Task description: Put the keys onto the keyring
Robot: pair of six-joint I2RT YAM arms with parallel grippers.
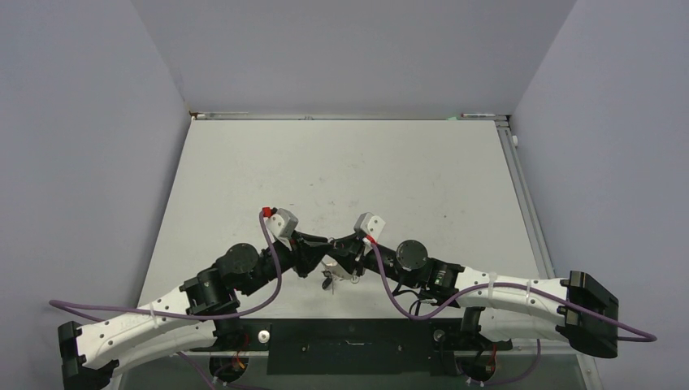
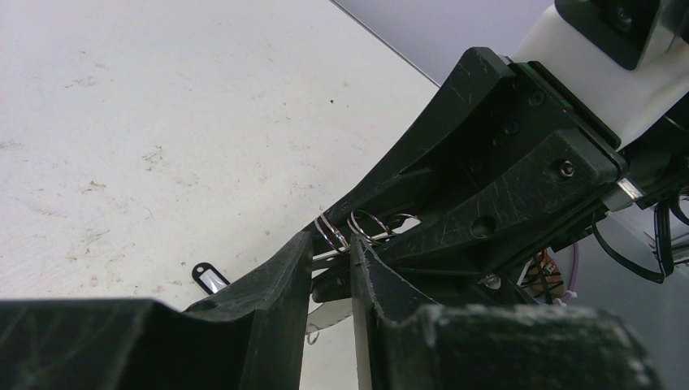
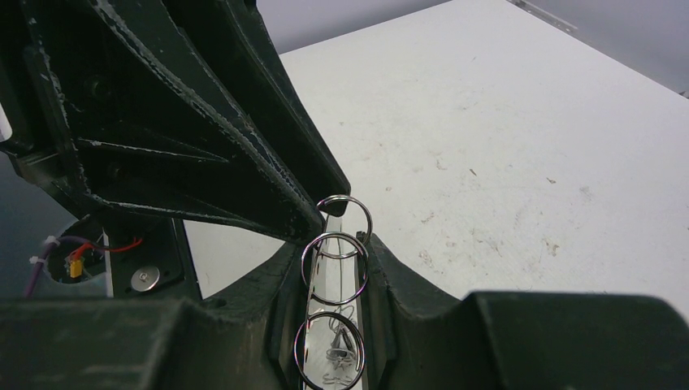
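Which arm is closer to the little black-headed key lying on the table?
Left, it seems. The black-headed key lies just beside the left gripper. The right gripper, meeting it on the keyring, sits slightly farther off.

Soft, even light from overhead fills the room. The pale counter (image 1: 244,179) is bright, with only a faint shadow under the arms (image 1: 244,272) at 6 o'clock. Up close, the black fingers (image 2: 268,284) go dark and blurry along the bottom edge, while the thin keyring (image 3: 335,244) stays sharp and glints.
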